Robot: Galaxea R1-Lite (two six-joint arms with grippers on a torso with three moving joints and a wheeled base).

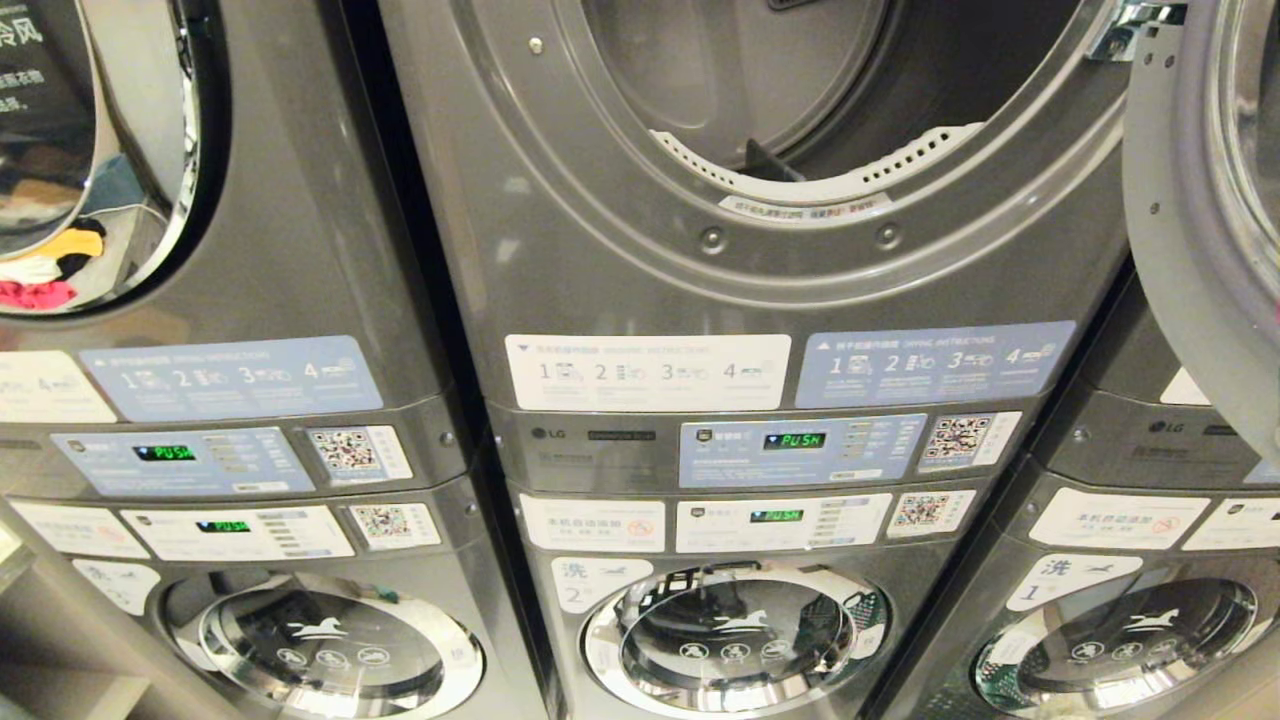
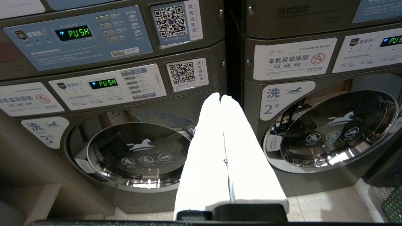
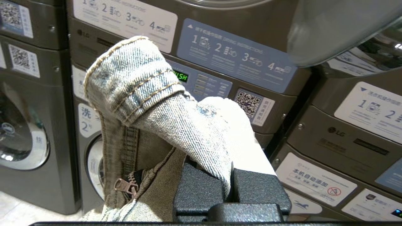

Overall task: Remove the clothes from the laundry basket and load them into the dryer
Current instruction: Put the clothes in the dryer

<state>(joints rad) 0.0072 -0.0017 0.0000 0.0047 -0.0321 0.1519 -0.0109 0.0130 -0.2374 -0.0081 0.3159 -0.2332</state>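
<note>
A: What did the right gripper have?

B: A pale denim garment, pinched between jaws that were nearly closed. A stitched fold stood up over the fingers and a zipper hung below, in front of the machines' control panels.

A: How would it handle, in your judgement?

B: Soft but thick, probably heavier than a shirt, and the free part would swing. The seamed fold looked a sound place to hold: thick cloth, unlikely to slip. The zipper could catch on the dryer's rim.

A: And the dryer?

B: In the head view the dryer drum gaped at the top, its door swung out to the right. Neither arm showed there.

A: The left gripper?

B: Fingers pressed together on nothing, pointing at the lower washers. Only a green corner of the laundry basket showed, on the floor beside the washer marked 2.
</note>
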